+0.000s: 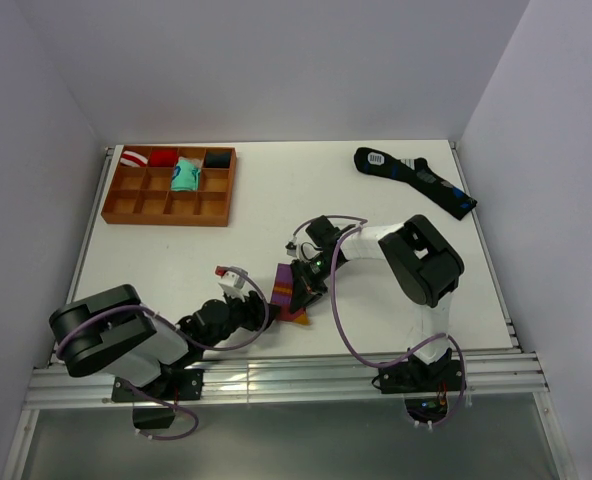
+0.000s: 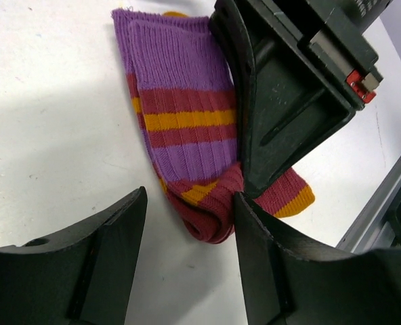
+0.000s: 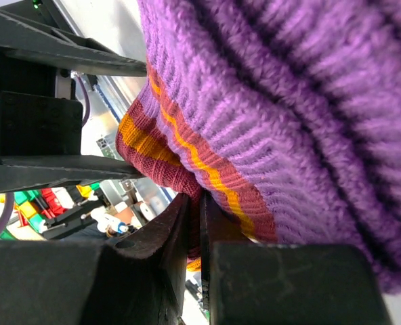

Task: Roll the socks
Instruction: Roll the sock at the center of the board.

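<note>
Sock of maroon knit with orange stripes and a purple ribbed cuff point(image 1: 288, 295) point(image 2: 187, 115) point(image 3: 288, 101), pinched by the right gripper point(image 1: 301, 275) point(image 2: 258, 179) point(image 3: 194, 230) near the front of the white table point(image 1: 276, 200).
The sock is folded over on itself and laid flat between the two arms. The right gripper's jaws are closed almost fully on a fold of maroon fabric at the folded end. The left gripper point(image 1: 263, 304) point(image 2: 189, 196) is held just beside that end, jaws parted about halfway, nothing gripped; whether one finger point(image 2: 255, 230) touches the fold cannot be told.
</note>
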`<state>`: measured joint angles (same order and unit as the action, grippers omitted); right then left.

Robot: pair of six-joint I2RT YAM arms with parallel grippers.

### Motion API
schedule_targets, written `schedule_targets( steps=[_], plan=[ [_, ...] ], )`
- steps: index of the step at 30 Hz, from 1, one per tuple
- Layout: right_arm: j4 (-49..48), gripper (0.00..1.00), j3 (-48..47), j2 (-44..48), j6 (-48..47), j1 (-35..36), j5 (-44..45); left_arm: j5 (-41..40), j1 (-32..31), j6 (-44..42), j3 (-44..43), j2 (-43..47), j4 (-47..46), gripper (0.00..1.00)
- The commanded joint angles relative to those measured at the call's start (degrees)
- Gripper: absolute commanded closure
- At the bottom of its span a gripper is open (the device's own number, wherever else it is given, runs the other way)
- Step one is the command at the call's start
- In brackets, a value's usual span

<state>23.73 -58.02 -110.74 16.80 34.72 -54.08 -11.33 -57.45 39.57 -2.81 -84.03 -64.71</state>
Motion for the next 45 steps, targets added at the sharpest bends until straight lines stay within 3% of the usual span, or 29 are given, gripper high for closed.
schedule_targets(
  steps=[1, 9, 11, 15, 21, 23, 26, 27, 30, 33, 37, 45],
  plan=[
    [-0.70, 0.87, 0.10, -0.97, -1.15, -0.27, -0.06, 2.19, -0.56, -1.52, 3.25, -2.10, -4.37, 0.40],
    [-1.05, 0.88, 0.36, -0.97, -1.59, -0.27, -0.14, 1.84, -1.00, 0.41, 0.97, -5.61, -5.87, 0.40],
    [-1.23, 0.88, 0.71, -0.97, -1.68, -0.27, -0.06, 0.71, -1.08, 1.99, 0.27, -6.06, -5.34, 0.44],
    [-2.36, 0.87, 1.77, -0.71, -1.68, -0.27, -0.06, -0.44, -1.26, 4.54, -0.18, -5.54, -4.73, 0.61],
    [-4.73, 0.88, 4.14, 0.78, -1.68, -0.27, 1.52, 1.05, -1.35, 7.18, -2.46, -2.38, 0.71, 1.00],
    [-5.79, 0.86, 4.84, 2.01, -1.42, -0.27, 3.71, 1.84, -1.26, 8.24, -3.34, -1.14, 4.30, 1.00],
    [-7.98, 0.76, 6.07, 4.29, -0.54, -0.27, 6.09, 2.19, -1.35, 10.26, -5.62, 2.02, 11.25, 1.00],
    [-8.78, 0.66, 6.95, 5.26, -0.10, -0.27, 8.45, 2.37, -1.43, 10.87, -6.15, 3.68, 15.01, 1.00],
    [-12.20, 0.54, 8.97, 9.13, 1.13, -0.09, 11.71, 2.36, -1.44, 13.42, -8.52, 6.93, 26.33, 1.00],
    [-16.16, 0.48, 11.34, 13.78, 2.36, -0.18, 14.53, 2.80, -1.35, 15.53, -10.28, 9.14, 33.75, 1.00],
    [-20.55, 0.48, 14.24, 20.36, 3.59, -0.09, 19.88, 4.74, -1.35, 18.87, -13.80, 10.29, 45.16, 1.00],
    [-34.61, 0.46, 23.73, 30.40, 4.03, 2.97, 26.13, 12.56, 2.43, 23.18, -15.21, 13.62, 52.75, 1.00]
  ],
)
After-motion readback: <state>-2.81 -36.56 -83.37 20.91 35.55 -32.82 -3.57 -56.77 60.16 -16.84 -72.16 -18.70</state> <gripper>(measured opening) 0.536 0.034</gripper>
